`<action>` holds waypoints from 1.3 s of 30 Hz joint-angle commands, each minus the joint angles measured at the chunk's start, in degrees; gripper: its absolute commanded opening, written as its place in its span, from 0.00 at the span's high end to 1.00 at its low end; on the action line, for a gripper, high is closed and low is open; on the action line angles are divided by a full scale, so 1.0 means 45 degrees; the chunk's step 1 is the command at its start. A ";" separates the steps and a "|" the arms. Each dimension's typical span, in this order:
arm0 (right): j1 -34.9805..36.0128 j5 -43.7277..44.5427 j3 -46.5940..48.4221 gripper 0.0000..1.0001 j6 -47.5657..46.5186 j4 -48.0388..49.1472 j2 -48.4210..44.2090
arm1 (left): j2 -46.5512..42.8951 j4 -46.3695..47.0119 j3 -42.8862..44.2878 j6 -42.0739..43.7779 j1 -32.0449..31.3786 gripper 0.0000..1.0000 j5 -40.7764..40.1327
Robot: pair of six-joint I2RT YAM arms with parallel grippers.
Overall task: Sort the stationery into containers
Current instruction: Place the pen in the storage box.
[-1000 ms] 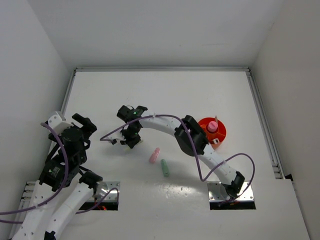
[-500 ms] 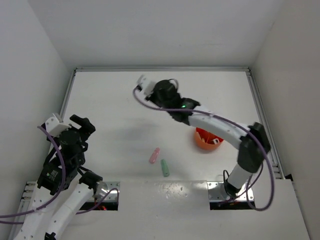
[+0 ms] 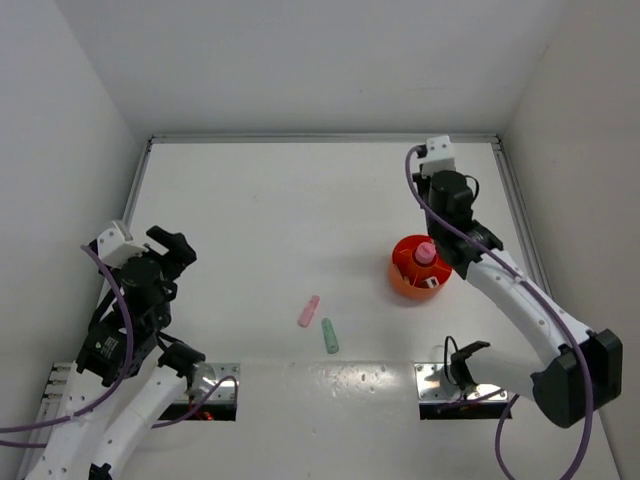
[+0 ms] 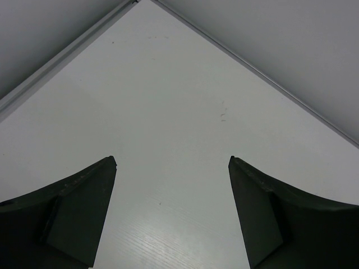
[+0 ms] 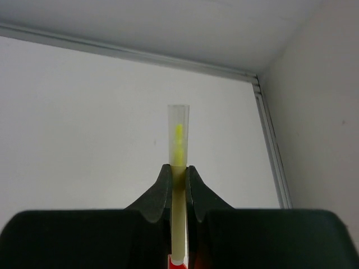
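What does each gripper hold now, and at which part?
Right gripper pinches the yellow stick around its middle, one end poking out. Left gripper holds nothing.

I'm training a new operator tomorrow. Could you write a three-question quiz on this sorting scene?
1. Multiple choice: what does the right claw hold? A) a thin yellow stick B) a mint-green marker C) nothing
2. True or false: the left claw is shut.
3. Fill in: the pink-capped tube sits in the ____ tub.
Key: 1 A; 2 false, it is open and empty; 3 orange-red.
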 commanded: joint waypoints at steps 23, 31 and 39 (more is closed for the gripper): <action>-0.3723 -0.5378 -0.4484 1.00 0.2874 0.0808 -0.1267 | 0.0235 0.0752 0.0036 0.0575 0.0152 0.13 0.0724; -0.4290 -0.6356 -0.5130 1.00 0.2347 0.1202 -0.1403 | 0.0235 0.0752 0.0036 0.0575 0.0152 0.13 0.0724; -0.4680 -0.7040 -0.5131 1.00 0.2347 0.0891 -0.1520 | 0.0235 0.0752 0.0036 0.0575 0.0152 0.13 0.0724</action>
